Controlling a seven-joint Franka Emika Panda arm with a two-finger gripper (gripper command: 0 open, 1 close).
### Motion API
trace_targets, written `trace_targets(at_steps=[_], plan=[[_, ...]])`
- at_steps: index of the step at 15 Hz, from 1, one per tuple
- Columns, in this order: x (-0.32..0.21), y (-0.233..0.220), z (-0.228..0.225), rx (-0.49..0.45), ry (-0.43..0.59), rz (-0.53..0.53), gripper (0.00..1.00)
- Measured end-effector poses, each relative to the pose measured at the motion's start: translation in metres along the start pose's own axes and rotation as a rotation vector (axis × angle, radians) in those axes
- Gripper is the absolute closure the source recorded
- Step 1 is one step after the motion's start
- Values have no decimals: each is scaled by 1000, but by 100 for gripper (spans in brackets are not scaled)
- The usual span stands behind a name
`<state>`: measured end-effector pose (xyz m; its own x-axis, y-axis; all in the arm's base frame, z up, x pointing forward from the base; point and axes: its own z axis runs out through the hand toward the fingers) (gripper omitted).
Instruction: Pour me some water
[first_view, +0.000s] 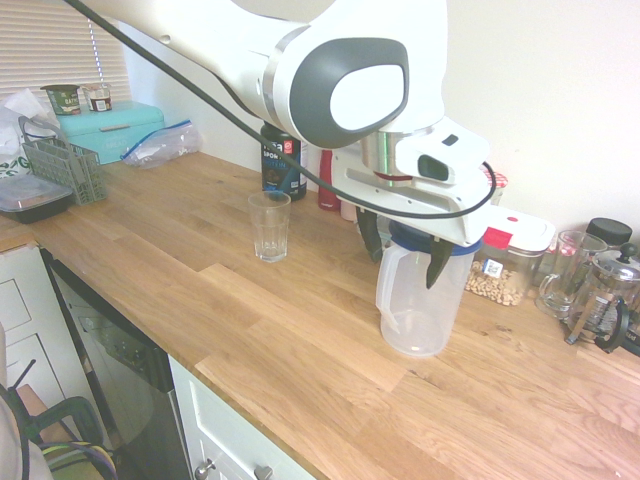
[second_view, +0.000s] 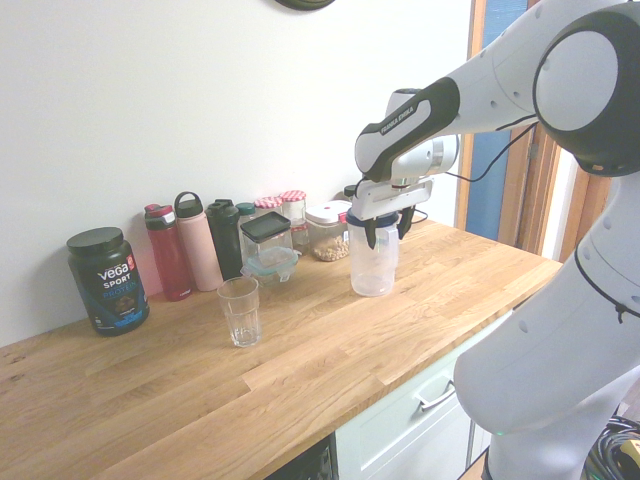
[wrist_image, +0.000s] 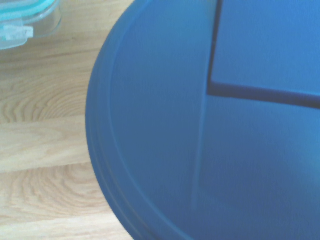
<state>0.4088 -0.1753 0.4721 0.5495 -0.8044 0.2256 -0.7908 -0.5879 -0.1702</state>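
- Claw (first_view: 402, 253) open, pointing down, fingers straddling the blue lid of the jug (first_view: 418, 305), nothing gripped yet.
- Jug upright on tabletop (first_view: 300, 350), directly beneath claw.
- Empty glass (first_view: 269, 226) stands well left of jug.

A long wooden countertop (first_view: 300, 340) runs along a plain white wall (second_view: 200, 100). Pale cabinet doors (second_view: 420, 420) sit beneath it. Window blinds (first_view: 50, 45) show at one end, a wooden door frame (second_view: 478, 110) at the other. Soft daylight.
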Motion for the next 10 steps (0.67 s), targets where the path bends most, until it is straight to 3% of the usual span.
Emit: trace_targets(at_steps=[10], plan=[[-15,-4,16,-2,-6,4,100]])
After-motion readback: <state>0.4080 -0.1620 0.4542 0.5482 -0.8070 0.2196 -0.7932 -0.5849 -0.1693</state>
